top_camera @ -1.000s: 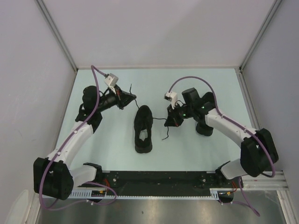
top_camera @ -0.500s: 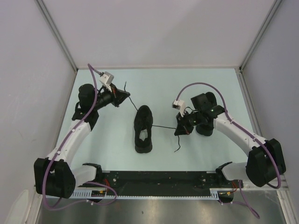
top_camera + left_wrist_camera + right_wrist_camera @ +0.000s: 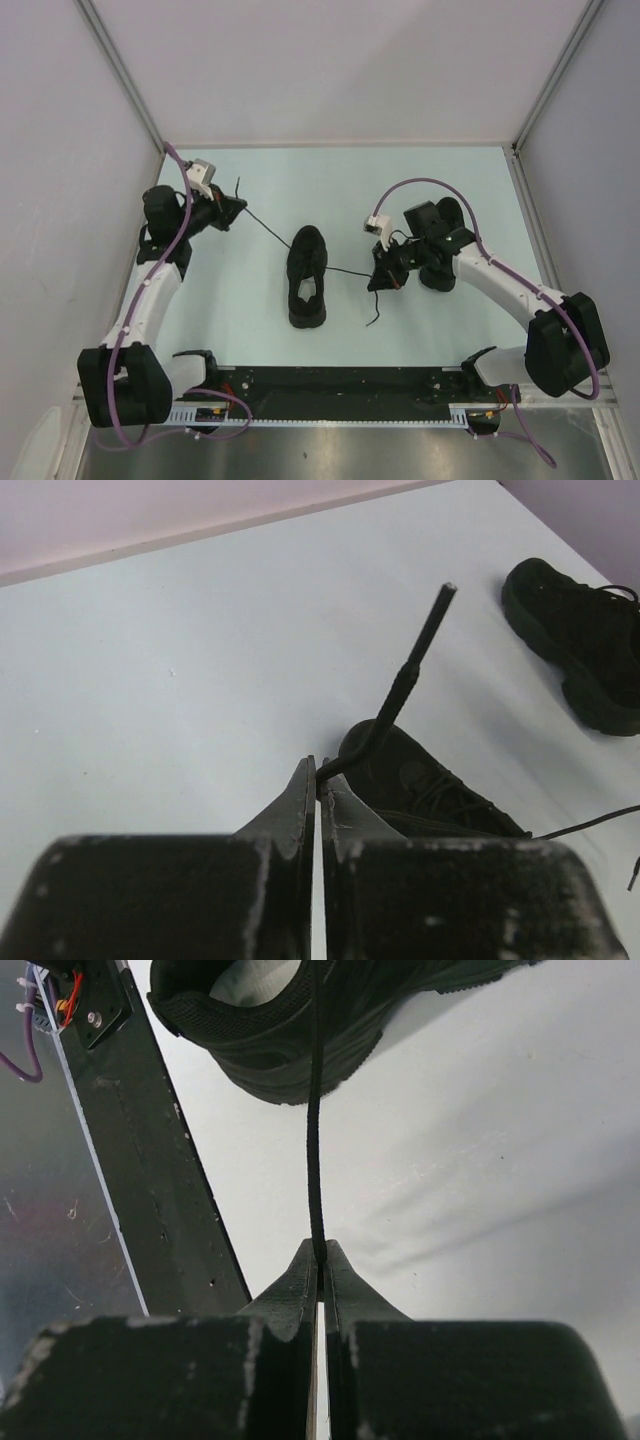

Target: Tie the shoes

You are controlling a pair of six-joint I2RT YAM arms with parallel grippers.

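A black low-top shoe [image 3: 307,277] lies mid-table, toe toward the back. My left gripper [image 3: 233,208] is at the back left, shut on one thin black lace [image 3: 264,228] that runs tight to the shoe. In the left wrist view the lace end [image 3: 402,683] sticks up from the closed gripper [image 3: 318,770], with the shoe [image 3: 432,785] beyond. My right gripper [image 3: 379,277] is just right of the shoe, shut on the other lace [image 3: 350,271], whose loose tail hangs toward the front. The right wrist view shows that lace [image 3: 314,1140] leading from the gripper [image 3: 321,1252] to the shoe [image 3: 290,1020].
A second black shoe [image 3: 580,645] lies farther right, partly under the right arm [image 3: 437,277]. The black base rail [image 3: 340,385] runs along the near edge. Pale walls close in the left, back and right sides of the table [image 3: 350,190].
My left gripper has drawn back to the left, pulling its lace out straight. My right gripper has shifted right and toward the front with its lace, then settled.
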